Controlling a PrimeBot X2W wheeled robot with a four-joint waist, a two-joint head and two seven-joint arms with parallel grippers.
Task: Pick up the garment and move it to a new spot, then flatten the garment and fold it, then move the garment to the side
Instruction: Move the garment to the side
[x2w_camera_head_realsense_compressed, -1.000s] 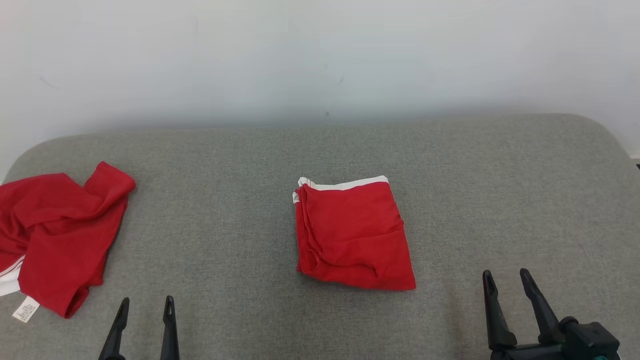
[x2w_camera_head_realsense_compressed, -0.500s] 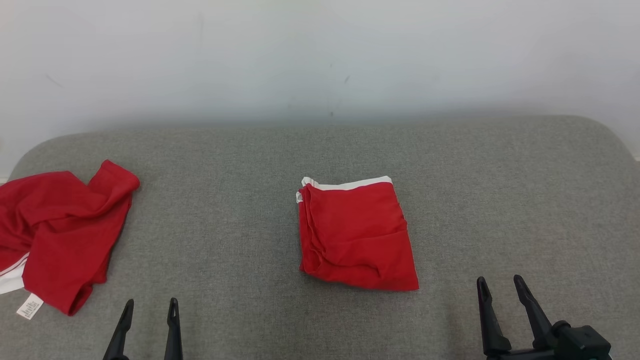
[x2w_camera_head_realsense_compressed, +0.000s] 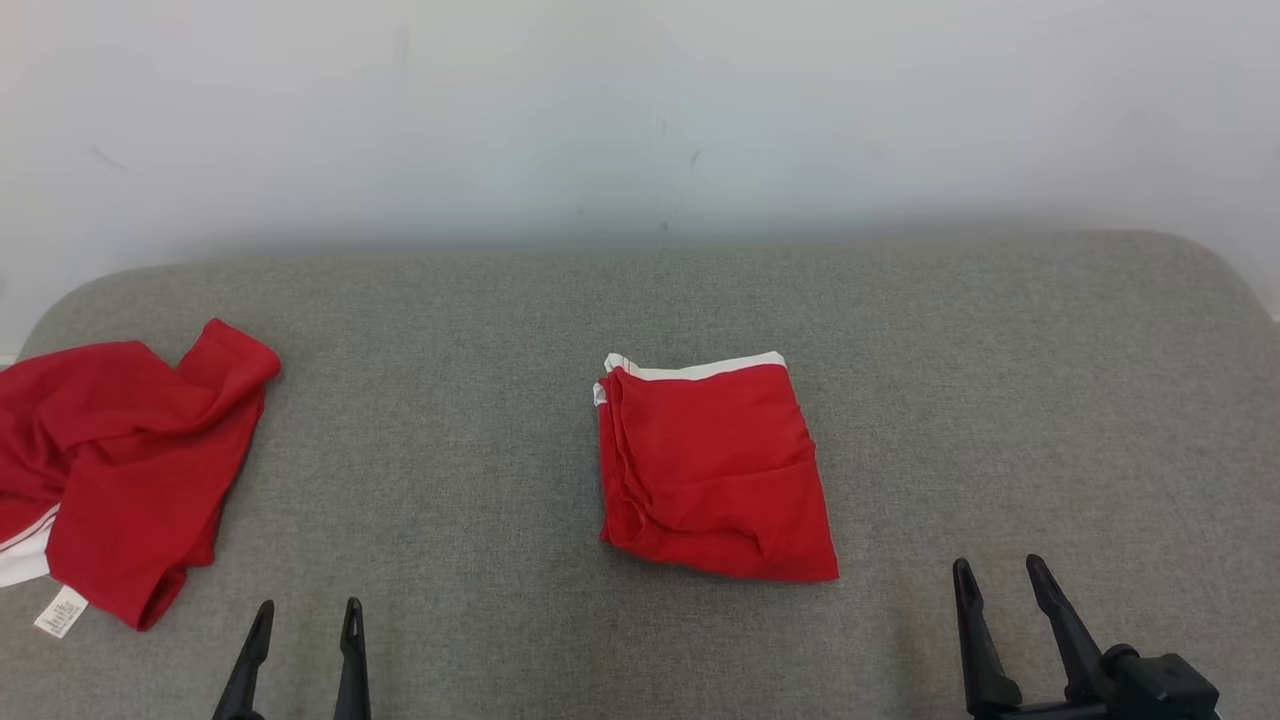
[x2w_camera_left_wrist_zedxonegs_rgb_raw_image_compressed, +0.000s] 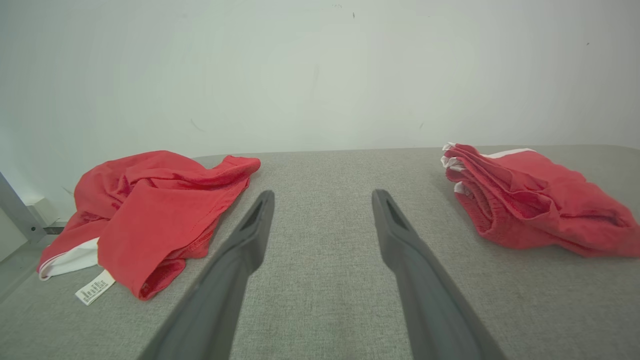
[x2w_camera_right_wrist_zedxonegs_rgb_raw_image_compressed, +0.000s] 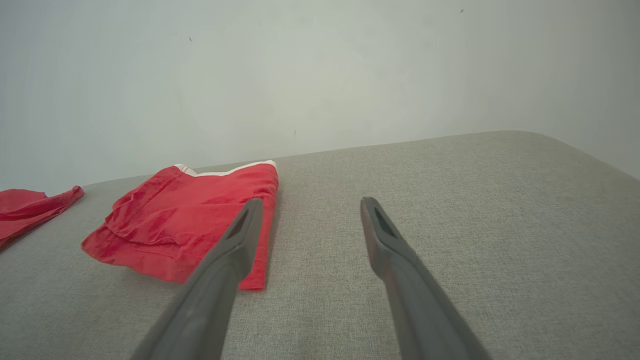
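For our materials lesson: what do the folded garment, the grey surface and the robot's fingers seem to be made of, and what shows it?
Folded garment: soft matt cloth, perhaps cotton knit; it creases and drapes.
Surface: grey woven upholstery, matt; a fine weave shows.
Fingers: probably hard dark plastic, smooth, faintly shiny; material uncertain.

head camera: shifted slightly | right jaws: drawn back, lower | left jaws: slightly lower
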